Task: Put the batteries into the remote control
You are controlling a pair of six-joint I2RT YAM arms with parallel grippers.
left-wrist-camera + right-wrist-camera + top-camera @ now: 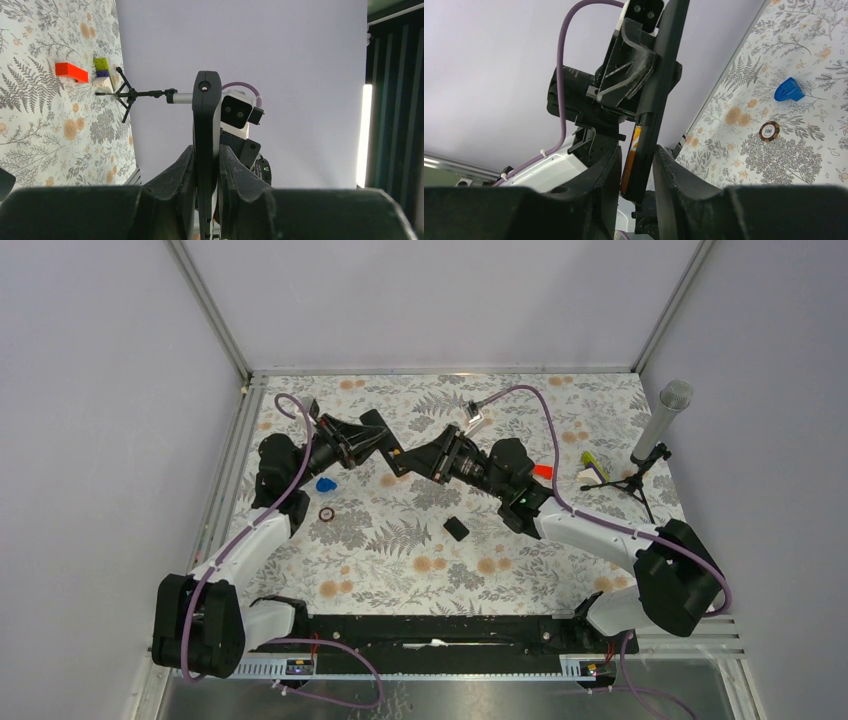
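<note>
Right wrist: battery [630, 159] half hidden; left fingers [170, 180], right fingers [599, 185] both clamp remote control [206, 125]

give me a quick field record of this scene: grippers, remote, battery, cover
left gripper: shut on remote control, held off the table
right gripper: shut on same remote control, orange battery between its fingers
back cover: off, lying on table
also there: red block, microphone
</note>
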